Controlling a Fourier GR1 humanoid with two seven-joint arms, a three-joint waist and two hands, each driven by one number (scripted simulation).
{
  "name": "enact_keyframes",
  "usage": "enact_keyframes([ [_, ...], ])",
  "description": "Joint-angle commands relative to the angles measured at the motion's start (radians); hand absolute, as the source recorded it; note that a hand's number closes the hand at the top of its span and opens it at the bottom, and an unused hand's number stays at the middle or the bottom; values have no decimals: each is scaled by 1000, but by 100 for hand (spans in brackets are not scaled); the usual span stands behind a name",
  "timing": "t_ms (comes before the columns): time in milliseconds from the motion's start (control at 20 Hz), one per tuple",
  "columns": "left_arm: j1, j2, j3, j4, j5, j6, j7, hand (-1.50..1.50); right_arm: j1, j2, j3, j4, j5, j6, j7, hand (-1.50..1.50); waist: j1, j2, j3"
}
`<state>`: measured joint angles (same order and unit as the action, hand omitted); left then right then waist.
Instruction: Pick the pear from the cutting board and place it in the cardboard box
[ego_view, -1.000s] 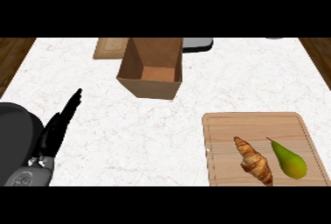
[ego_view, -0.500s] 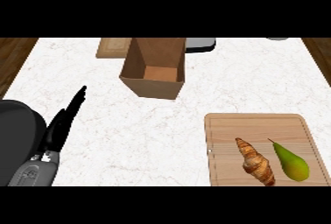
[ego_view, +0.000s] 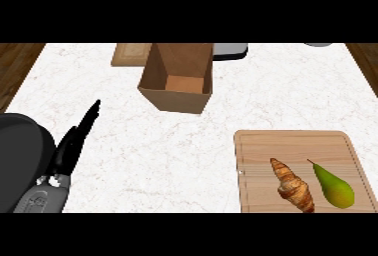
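pear first: the green, teardrop-shaped pear (ego_view: 333, 188) lies where it lay a second ago, on the pale wooden cutting board (ego_view: 295, 142) at the counter's near right corner, stem pointing away from me. just beside it on its left lies a golden-brown croissant (ego_view: 292, 191); whether the two touch, i cannot tell. the open brown cardboard box (ego_view: 177, 80) stands well apart toward the far edge, its mouth up. what has changed is small: everything has slid slightly right in my view, and my left hand (ego_view: 74, 145), near the counter's left edge, has drifted with it, black fingers straight and holding nothing. my right hand shows nowhere. so i judge the pick has not begun.
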<state>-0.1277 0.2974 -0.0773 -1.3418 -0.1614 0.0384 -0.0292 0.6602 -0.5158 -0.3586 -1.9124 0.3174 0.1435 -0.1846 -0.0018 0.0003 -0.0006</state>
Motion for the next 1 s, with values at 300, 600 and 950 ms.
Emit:
enact_keyframes([
  [300,34,-8,32,-57,-10,-51,21,0,-154,140,114,73,203,8,63,-150,1,-1,1],
  [600,-13,-7,80,7,-19,-61,-11,0,-225,139,37,95,236,-14,11,-150,-1,-1,1],
  [950,-65,-41,79,84,-84,-52,-45,0,-333,154,83,198,334,57,48,-150,-1,0,1],
])
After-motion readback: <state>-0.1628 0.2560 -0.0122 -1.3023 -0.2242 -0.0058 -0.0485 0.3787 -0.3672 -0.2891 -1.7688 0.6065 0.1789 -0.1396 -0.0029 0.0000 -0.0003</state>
